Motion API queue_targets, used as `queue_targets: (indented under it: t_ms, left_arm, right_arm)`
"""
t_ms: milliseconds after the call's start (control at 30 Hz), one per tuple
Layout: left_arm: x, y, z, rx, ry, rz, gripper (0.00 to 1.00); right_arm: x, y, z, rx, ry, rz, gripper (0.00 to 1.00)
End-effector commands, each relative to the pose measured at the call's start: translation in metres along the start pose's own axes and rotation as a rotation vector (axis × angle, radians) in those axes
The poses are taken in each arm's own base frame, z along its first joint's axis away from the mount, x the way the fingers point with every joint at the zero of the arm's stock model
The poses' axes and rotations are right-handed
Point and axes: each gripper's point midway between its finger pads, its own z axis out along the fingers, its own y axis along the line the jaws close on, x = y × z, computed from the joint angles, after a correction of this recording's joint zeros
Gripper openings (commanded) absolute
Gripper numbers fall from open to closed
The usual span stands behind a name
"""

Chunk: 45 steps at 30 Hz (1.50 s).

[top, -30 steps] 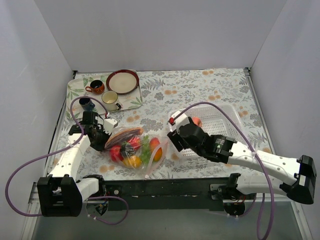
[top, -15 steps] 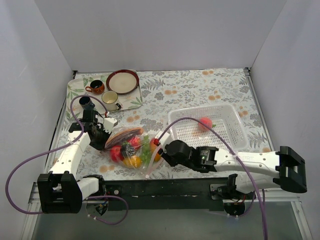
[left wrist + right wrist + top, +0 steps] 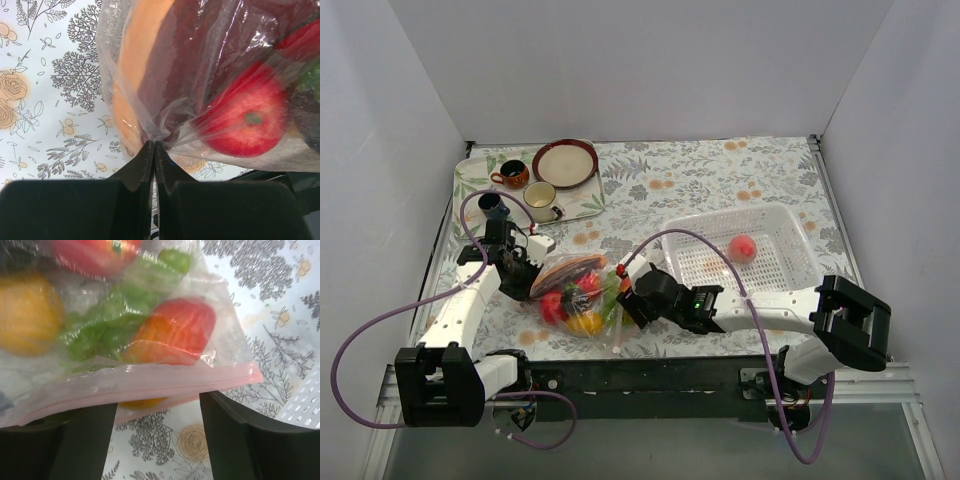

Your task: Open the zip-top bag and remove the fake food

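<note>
**Where is the zip-top bag?**
The zip-top bag (image 3: 582, 292) lies on the flowered table (image 3: 700, 180), toward the near edge, just left of the white mesh basket (image 3: 775, 272). It bulges with fake food (image 3: 568, 308) in red, yellow, orange and green.

**What are the fingers doing?**
The left gripper (image 3: 153, 146) is clenched on a bunched fold of clear plastic at the bag's left side. The right gripper (image 3: 157, 410) stands released at the bag's right end. Its two fingers are spread wide, and the pink zip strip (image 3: 150, 385) lies across the gap between them.

**Anything outside the bag?**
One red piece (image 3: 742, 246) sits in the basket.
</note>
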Motion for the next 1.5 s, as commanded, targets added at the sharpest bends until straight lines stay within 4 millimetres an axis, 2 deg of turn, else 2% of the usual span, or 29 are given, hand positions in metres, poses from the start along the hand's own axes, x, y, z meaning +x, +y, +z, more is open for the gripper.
queue_targets:
  t_ms: [0,33,100,300,467,600,633,667,700,767,800,933,1000,1033,1133,1167,1200,1267,1333,1367,1467]
  left_arm:
    - [-0.005,-0.002,-0.001,0.012,-0.029,0.01,0.0]
    - [-0.006,-0.002,-0.001,0.012,-0.033,0.012,0.0]
    - [-0.006,-0.002,-0.001,0.014,-0.034,0.014,0.0]
    - [-0.006,-0.004,-0.001,0.024,-0.033,0.016,0.0]
    - [-0.005,-0.003,0.0,0.018,-0.03,0.019,0.0]
    - [-0.006,-0.003,0.002,0.021,-0.035,0.018,0.0]
    - [-0.006,-0.003,0.002,0.021,-0.035,0.017,0.0]
    - [-0.007,-0.003,0.002,0.021,-0.038,0.017,0.0]
    - [-0.007,-0.003,0.002,0.02,-0.04,0.014,0.0]
    - [-0.008,-0.002,0.002,0.018,-0.04,0.01,0.0]
    - [-0.009,-0.002,0.002,0.017,-0.045,0.009,0.0]
    - [-0.011,-0.001,0.002,0.013,-0.049,0.001,0.0]
    - [-0.012,0.0,0.002,0.009,-0.05,0.0,0.0]
    - [-0.014,0.001,0.001,0.009,-0.054,0.002,0.0]
    - [-0.015,0.002,0.001,0.004,-0.056,0.003,0.0]
    - [-0.016,0.002,0.001,0.004,-0.058,0.003,0.0]
    - [-0.016,0.003,0.001,0.004,-0.058,0.003,0.0]
    - [-0.019,0.002,0.001,0.01,-0.064,-0.003,0.0]
    - [-0.018,0.002,0.003,0.016,-0.057,-0.009,0.0]
    - [-0.019,0.002,0.003,0.018,-0.059,-0.009,0.0]
    - [-0.021,0.001,0.003,0.027,-0.062,-0.013,0.0]
  right_arm:
    - [-0.043,-0.004,0.002,0.033,-0.176,0.068,0.77]
    - [-0.049,-0.003,0.004,0.031,-0.205,0.079,0.83]
    - [-0.048,-0.004,0.012,0.055,-0.186,0.079,0.87]
    - [-0.026,0.0,0.039,0.075,-0.078,0.058,0.88]
    - [-0.009,-0.005,0.038,0.087,-0.047,0.059,0.86]
    - [-0.004,-0.008,0.029,0.069,-0.054,0.073,0.72]
    - [-0.005,-0.007,0.026,0.057,-0.061,0.076,0.58]
    - [-0.014,-0.007,0.018,0.047,-0.089,0.085,0.5]
    - [-0.014,-0.007,0.015,0.041,-0.094,0.087,0.32]
    - [-0.026,-0.006,0.001,0.021,-0.129,0.099,0.14]
    - [-0.027,-0.006,-0.003,0.011,-0.135,0.101,0.02]
    - [-0.044,0.006,-0.024,-0.078,-0.167,0.095,0.01]
    - [-0.042,0.008,-0.034,-0.101,-0.138,0.082,0.01]
    - [-0.048,0.011,-0.04,-0.12,-0.138,0.083,0.01]
    - [-0.041,0.004,-0.06,-0.111,-0.103,0.086,0.01]
    - [-0.046,0.0,-0.072,-0.109,-0.131,0.094,0.01]
    - [-0.041,-0.004,-0.078,-0.094,-0.113,0.087,0.01]
    - [-0.049,-0.018,-0.096,-0.047,-0.141,0.097,0.01]
    - [-0.048,-0.031,-0.108,0.003,-0.129,0.088,0.01]
    - [-0.06,-0.036,-0.12,0.011,-0.171,0.1,0.01]
    - [-0.076,-0.054,-0.141,0.069,-0.225,0.112,0.01]
